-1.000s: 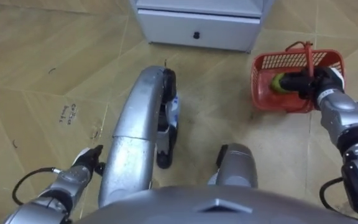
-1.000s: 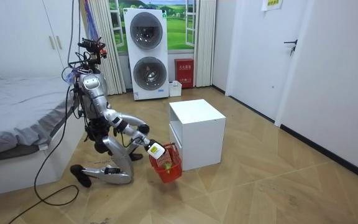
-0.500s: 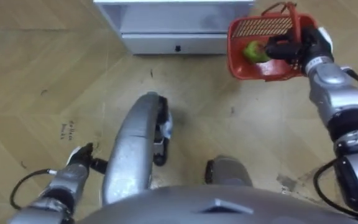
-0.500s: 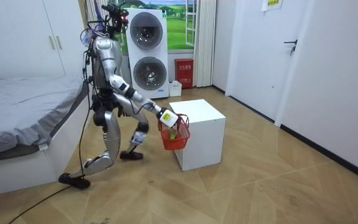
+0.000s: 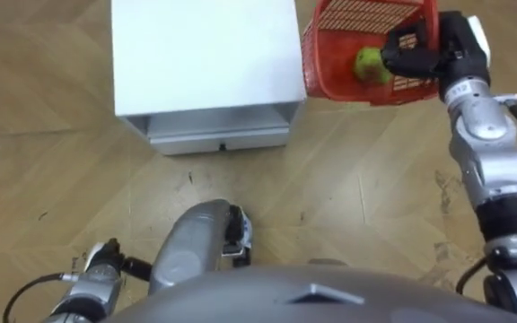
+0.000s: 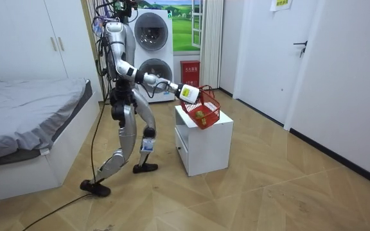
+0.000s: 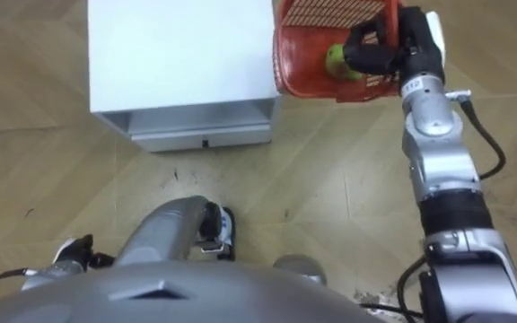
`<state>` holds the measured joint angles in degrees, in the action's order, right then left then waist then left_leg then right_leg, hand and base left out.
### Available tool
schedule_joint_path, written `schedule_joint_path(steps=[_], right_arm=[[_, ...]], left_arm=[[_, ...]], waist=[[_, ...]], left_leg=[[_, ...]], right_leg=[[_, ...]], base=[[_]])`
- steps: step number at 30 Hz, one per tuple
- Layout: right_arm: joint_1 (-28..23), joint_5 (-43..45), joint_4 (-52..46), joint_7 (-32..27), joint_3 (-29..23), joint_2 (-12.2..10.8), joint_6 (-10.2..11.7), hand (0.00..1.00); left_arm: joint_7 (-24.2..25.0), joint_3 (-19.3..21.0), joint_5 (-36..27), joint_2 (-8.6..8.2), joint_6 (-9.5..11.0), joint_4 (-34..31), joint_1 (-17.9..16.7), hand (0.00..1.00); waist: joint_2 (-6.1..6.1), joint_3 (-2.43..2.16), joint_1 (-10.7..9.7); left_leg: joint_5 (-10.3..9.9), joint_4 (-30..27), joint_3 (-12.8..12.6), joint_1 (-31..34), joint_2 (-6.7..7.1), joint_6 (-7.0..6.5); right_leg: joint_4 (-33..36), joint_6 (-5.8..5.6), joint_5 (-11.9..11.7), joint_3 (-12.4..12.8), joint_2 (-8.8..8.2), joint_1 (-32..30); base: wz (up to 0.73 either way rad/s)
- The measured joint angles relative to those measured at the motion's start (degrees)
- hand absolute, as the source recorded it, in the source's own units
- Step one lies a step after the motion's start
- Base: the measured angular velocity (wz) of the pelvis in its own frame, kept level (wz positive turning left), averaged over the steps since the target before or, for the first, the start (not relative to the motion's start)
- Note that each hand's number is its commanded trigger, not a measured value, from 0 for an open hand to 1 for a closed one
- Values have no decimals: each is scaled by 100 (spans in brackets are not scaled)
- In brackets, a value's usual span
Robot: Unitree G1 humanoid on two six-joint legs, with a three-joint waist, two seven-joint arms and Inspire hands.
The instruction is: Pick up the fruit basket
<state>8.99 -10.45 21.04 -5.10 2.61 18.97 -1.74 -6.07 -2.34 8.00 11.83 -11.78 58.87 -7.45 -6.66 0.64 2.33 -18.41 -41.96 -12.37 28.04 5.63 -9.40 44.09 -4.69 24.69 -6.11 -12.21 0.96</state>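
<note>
At the fingers [image 5: 406, 56]: dark, curled tight round the red handle [image 7: 389, 20], holding the whole load.
Right hand [image 5: 445, 59]: closed on that handle, arm stretched forward and up on the right side.
Fruit basket [image 5: 348, 31]: red mesh, off the floor [image 5: 375, 197], hanging tilted from the grip beside the right side of the white cabinet [image 5: 200, 54]; cannot tell whether its base brushes it.
Fruit [image 5: 367, 63]: one green piece, lying against the mesh wall just beside the fingers.
Drawer [image 5: 218, 140]: on the cabinet's front, facing the robot.
Left hand [image 5: 104, 262]: low at the left side, well apart from the basket; too small to tell its fingers' state.
Stance: upright on the wooden floor in front of the cabinet, per the room view.
Stage: lift judged as good as done.
Risk, spill: more tilt from a wrist roll or a swing, and the fruit likely over the low rim.
Risk, snag: arm lowered or body turned, and the base possibly caught on the cabinet's edge, twisting the handle.
Risk, slip: thin handle, swinging load; grip possibly loosened by a step.
</note>
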Motion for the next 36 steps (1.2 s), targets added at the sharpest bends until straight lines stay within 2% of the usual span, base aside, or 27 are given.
schedule_joint_path(steps=[2, 4, 5, 6, 7, 8, 10, 11, 13, 14, 15, 16, 17, 19, 22, 27, 30, 32, 34, 35, 36], right_arm=[[-5, -76, 0, 11, 1, -112, -23, 100], [-9, -97, 0, 33, 1, -197, -36, 100], [-19, -84, 0, 35, 3, -217, -37, 100], [-27, -31, 0, 32, 3, -290, -41, 100], [-25, -34, -5, 36, 3, -354, -42, 100], [-34, -56, -2, 36, 3, -376, -49, 100], [-63, -55, 5, 46, 11, -381, -232, 100], [-68, -52, 5, 61, 17, -381, -265, 100], [-84, 58, -52, 103, 54, -380, -344, 100], [-83, 109, -89, 102, 53, -380, -345, 100], [-83, 233, -176, 105, 52, -376, -345, 100], [-103, 307, -191, 108, 55, -368, -343, 100], [-106, 320, -200, 118, 66, -371, -344, 100], [-174, 318, -283, 285, 109, -389, -345, 100], [-277, 413, -408, 470, 212, -398, -341, 100], [-294, 655, -435, 711, 378, -394, -366, 100], [-289, 606, -434, 774, 546, -394, -413, 100], [-287, 558, -433, 790, 709, -403, -416, 100], [-285, 433, -432, 869, 837, -416, -418, 100], [-280, 426, -432, 895, 854, -419, -419, 100], [-206, 403, -429, 897, 864, -433, -436, 100]], left_arm=[[0, 75, -37, -2, -11, -98, -97, 0], [-1, 113, -105, -1, -21, -103, -125, 0], [-1, 109, -121, 7, -24, -106, -136, 0], [-3, 101, -108, 21, -27, -104, -161, 0], [-12, 95, -108, 30, -32, -100, -148, 0], [-26, 91, -119, 35, -32, -103, -132, 0], [-112, 33, -149, 26, 5, -104, -4, 0], [-122, 29, -189, 23, 48, -103, 15, 0], [-133, -16, -351, 8, 215, -129, 57, 0], [-134, -17, -347, 2, 257, -144, 74, 0], [-136, -15, -342, -10, 322, -155, 96, 0], [-155, -18, -343, -72, 368, -163, 112, 0], [-158, -16, -342, -86, 400, -167, 114, 0], [-158, 11, -372, -86, 489, -131, 82, 0], [-155, 48, -401, -90, 508, -24, -30, 0], [-108, 85, -379, -96, 512, 66, -107, 0], [-108, 109, -333, -99, 509, 121, -94, 0], [-98, 109, -333, -100, 508, 172, -76, 0], [-63, 178, -327, -87, 506, 236, -106, 0], [-53, 223, -312, -81, 504, 279, -114, 0], [-38, 222, -205, -59, 472, 354, -94, 0]], waist=[[7, 10, -59], [115, 27, -71], [128, 26, -58], [151, 16, -46], [181, 14, -44], [207, 14, -56], [292, 11, -54], [300, 8, -49], [366, -33, -88], [368, -36, -88], [349, -45, -82], [409, -79, -81], [418, -86, -64], [407, -83, -14], [392, -86, 62], [351, -86, 155], [339, -83, 329], [338, -79, 428], [345, -52, 503], [320, -61, 538], [195, 1, 531]], left_leg=[[-23, 159, 10, -170, 27, 28], [-22, 395, 87, -450, 16, 24], [-15, 488, 97, -547, 16, 16], [17, 707, 126, -765, 23, 19], [77, 919, 176, -959, 22, 31], [115, 1034, 215, -1058, 18, 29], [232, 1428, 352, -1402, -16, 55], [253, 1523, 369, -1492, -25, 69], [296, 1753, 535, -1731, -70, 133], [305, 1790, 573, -1768, -75, 151], [313, 1869, 636, -1837, -70, 196], [356, 1984, 755, -1952, -118, 290], [394, 2110, 783, -2040, -140, 334], [540, 2613, 821, -2427, -227, 436], [592, 2952, 875, -2764, -328, 500], [603, 3085, 973, -2837, -388, 521], [619, 3128, 1054, -2880, -407, 548], [626, 3129, 1237, -2950, -428, 560], [629, 3120, 1651, -3059, -490, 566], [628, 3116, 1686, -3052, -484, 569], [597, 2803, 1549, -2846, -418, 667]], right_leg=[[412, 35, -329, 68, -21, -159], [1094, 143, -1245, 171, 23, -487], [1228, 154, -1506, 192, 23, -555], [1475, 118, -2013, 271, 28, -717], [1657, 103, -1981, 296, 27, -903], [1726, 68, -1808, 269, 50, -1009], [1483, 54, -1129, 265, 173, -1453], [1247, 40, -1002, 271, 189, -1517], [-240, 52, -770, 224, 300, -1579], [-664, 50, -769, 200, 333, -1568], [-1490, 57, -927, 146, 374, -1487], [-1757, 110, -1054, 66, 432, -1287], [-1918, 140, -1092, -21, 449, -1166], [-2445, 205, -1233, -147, 593, -742], [-2967, 262, -1349, -196, 753, -324], [-3254, 300, -1403, -219, 877, -158], [-3245, 301, -1403, -281, 905, -142], [-3126, 302, -1402, -381, 922, -142], [-2883, 310, -1400, -679, 944, -196], [-2935, 347, -1425, -716, 911, -122], [-3160, 406, -1468, -651, 843, 59]], base=[[-2], [0], [-5], [-12], [-5], [13], [25], [15], [24], [31], [26], [24], [17], [10], [-1], [3], [3], [0], [7], [22], [47]])
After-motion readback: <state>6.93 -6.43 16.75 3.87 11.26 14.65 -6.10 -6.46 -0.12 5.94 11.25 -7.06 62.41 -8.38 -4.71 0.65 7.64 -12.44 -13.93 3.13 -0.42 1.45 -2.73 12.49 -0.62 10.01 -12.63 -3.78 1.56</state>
